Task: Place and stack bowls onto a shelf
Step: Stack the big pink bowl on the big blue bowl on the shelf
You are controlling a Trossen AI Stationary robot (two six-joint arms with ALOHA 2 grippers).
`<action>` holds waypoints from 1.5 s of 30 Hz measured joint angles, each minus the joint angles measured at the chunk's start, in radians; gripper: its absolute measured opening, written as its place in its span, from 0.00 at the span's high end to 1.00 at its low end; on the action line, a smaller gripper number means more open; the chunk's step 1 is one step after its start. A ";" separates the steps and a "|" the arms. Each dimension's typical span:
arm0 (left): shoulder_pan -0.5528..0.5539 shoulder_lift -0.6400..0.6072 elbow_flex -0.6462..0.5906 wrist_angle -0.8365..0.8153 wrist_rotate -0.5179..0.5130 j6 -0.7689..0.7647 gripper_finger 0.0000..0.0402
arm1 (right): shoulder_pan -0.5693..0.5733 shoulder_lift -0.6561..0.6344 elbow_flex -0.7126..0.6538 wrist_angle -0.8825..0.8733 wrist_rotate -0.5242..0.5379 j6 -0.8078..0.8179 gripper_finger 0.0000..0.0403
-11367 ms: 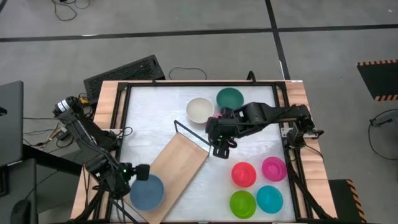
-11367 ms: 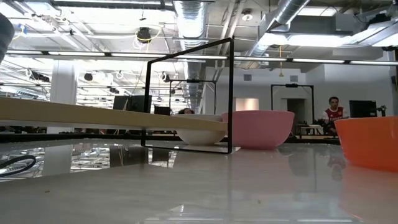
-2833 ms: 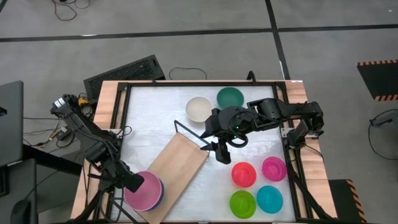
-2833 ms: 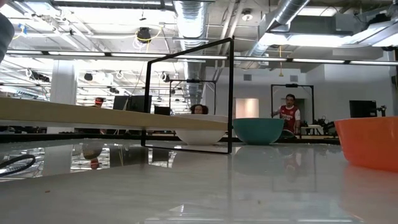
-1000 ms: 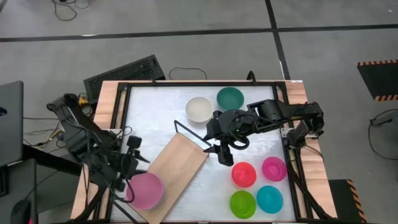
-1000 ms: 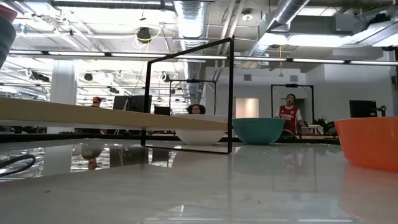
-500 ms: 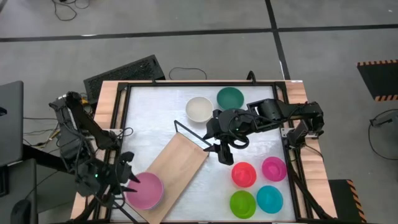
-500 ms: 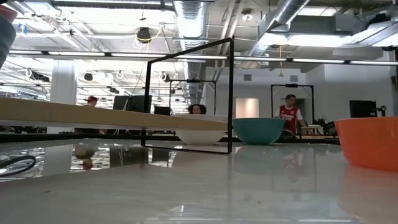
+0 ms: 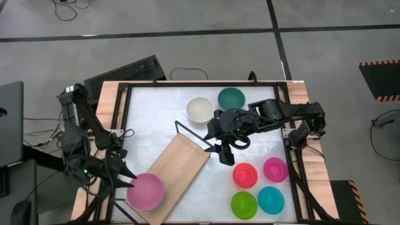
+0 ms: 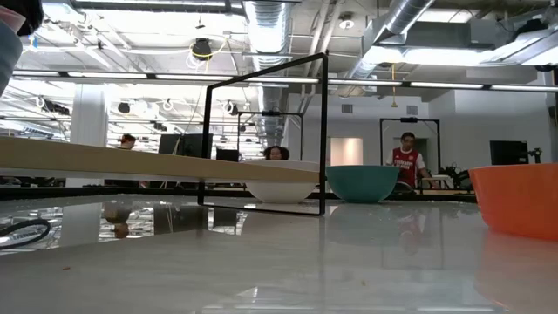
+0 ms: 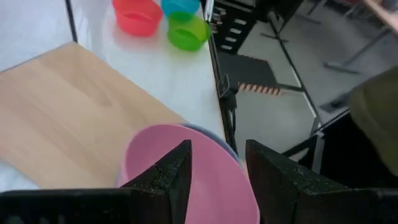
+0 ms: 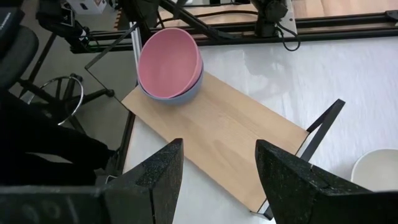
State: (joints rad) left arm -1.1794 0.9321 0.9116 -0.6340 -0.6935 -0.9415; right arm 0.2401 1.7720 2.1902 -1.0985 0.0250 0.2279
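Observation:
The light pink bowl (image 9: pixel 145 191) sits nested in the navy blue bowl (image 11: pixel 217 140) on the near left end of the light-wood shelf (image 9: pixel 179 170). My left gripper (image 9: pixel 127 179) is open just left of the pink bowl's rim; in the left wrist view the pink bowl (image 11: pixel 186 163) shows past its fingers. My right gripper (image 9: pixel 224 154) is open and hovers by the shelf's far right end and black wire frame (image 9: pixel 190 132). The cream-white bowl (image 9: pixel 200 110) and dark green bowl (image 9: pixel 231 98) rest on the table near the far edge.
The red bowl (image 9: pixel 245 175), magenta bowl (image 9: pixel 275 169), lime green bowl (image 9: pixel 244 204) and cyan bowl (image 9: pixel 270 199) stand in a cluster at the table's near right corner. The black table frame (image 9: pixel 125 112) runs round the white top. People show in the room beyond.
My left arm has swung back, and its gripper has moved from beside the shelf toward the table's near left corner, ending at the pink bowl's left rim. The pink bowl is now nested in the blue one. My right arm has risen and shifted.

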 joint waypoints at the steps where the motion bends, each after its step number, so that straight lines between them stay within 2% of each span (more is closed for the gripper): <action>1: -0.004 -0.018 -0.028 0.026 0.000 -0.004 0.67 | 0.000 0.000 0.000 0.000 0.000 0.000 0.44; 7: -0.025 -0.071 -0.180 0.252 0.041 0.049 0.67 | 0.000 0.000 0.000 0.000 0.001 0.007 0.44; 19: -0.031 -0.074 -0.323 0.339 0.016 0.032 0.67 | -0.004 0.000 0.000 0.000 0.001 0.010 0.44; 38: -0.032 -0.020 -0.329 0.285 0.066 0.013 0.67 | -0.008 0.000 0.000 -0.001 0.002 0.009 0.44; 45: -0.032 -0.014 -0.329 0.329 0.008 0.024 0.67 | -0.008 0.000 0.000 0.000 0.002 0.009 0.44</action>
State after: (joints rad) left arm -1.2118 0.9180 0.5827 -0.3045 -0.6860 -0.9175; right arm 0.2325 1.7718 2.1899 -1.0988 0.0265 0.2365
